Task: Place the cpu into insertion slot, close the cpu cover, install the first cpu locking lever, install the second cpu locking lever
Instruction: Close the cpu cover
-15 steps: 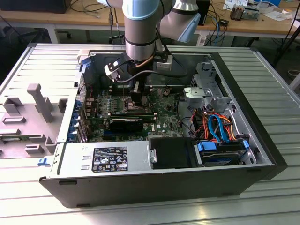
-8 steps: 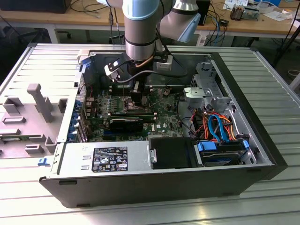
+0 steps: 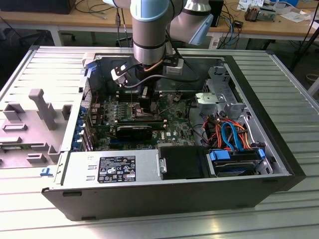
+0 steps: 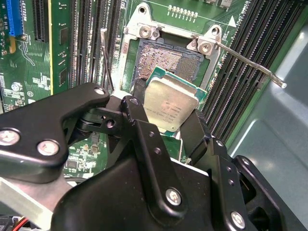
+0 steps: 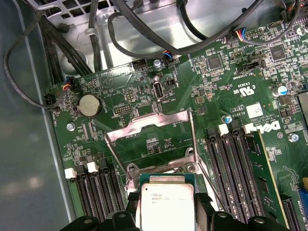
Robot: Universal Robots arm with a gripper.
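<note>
Exterior view: one arm [image 3: 149,25] comes in from 12 o'clock and reaches down into one open computer case [image 3: 276,149].
- The gripper [image 3: 146,102] sits over the green board [image 3: 174,124], at about 11 o'clock of the case's centre.
- One long black graphics card [image 3: 134,130] lies just at 6 o'clock of the gripper.
- One bundle of blue and orange cables [image 3: 232,134] lies at 4 o'clock of it.
- One labelled power supply box [image 3: 117,168] lies at 7 o'clock of it.
- One grey moulded tray [image 3: 35,124] lies outside the case at 9 o'clock.

Gripper state: two black fingers [image 4: 144,134] are drawn in narrow on one cpu [image 4: 171,107]. They pinch it by opposite edges, silver top showing in both wrist views.

Cpu position: held over one edge of the insertion slot [image 4: 163,60]. In the second wrist view its edges do not line up with the slot's frame. Most of the slot's contact field is uncovered. Cannot tell whether cpu and slot touch.

Cpu cover [image 5: 161,118]: one, swung up open, with the board visible through its window.

Levers: two thin wire levers, both unlatched and standing clear. The first lever [image 4: 248,62] is on one side of the slot and the second lever [image 4: 107,60] is on the opposite side.

Other: two banks of long black memory slots [image 5: 236,159], one on each side of the slot. One coin battery [image 5: 90,105] lies on the board near the cover.
</note>
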